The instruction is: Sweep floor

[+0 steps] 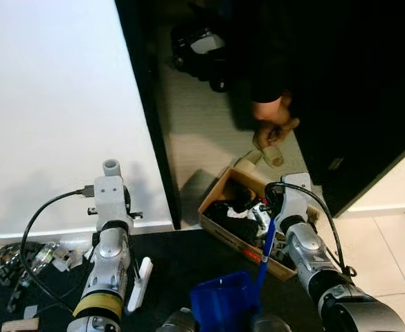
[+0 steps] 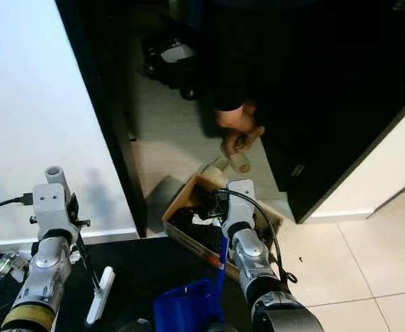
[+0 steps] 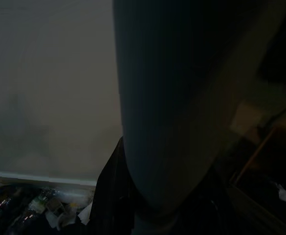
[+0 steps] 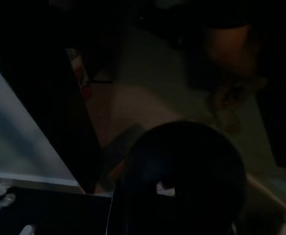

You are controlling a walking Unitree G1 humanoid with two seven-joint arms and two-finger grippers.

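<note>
Here both arms reach forward over a dark mat (image 1: 181, 263). How wide the right gripper (image 1: 268, 243) stands cannot be told; a blue handle (image 1: 265, 250) rises beside it from a blue dustpan (image 1: 221, 297), its long axis running up toward a cardboard box (image 1: 216, 225). Left of the box, the left gripper (image 1: 129, 273) sits by a thin dark rod ending in a white piece (image 1: 140, 283); its fingers are hidden too. Left of that, litter (image 1: 29, 259) lies along the wall, nearer the left arm. A person's hand (image 1: 275, 121) reaches down beyond the box.
</note>
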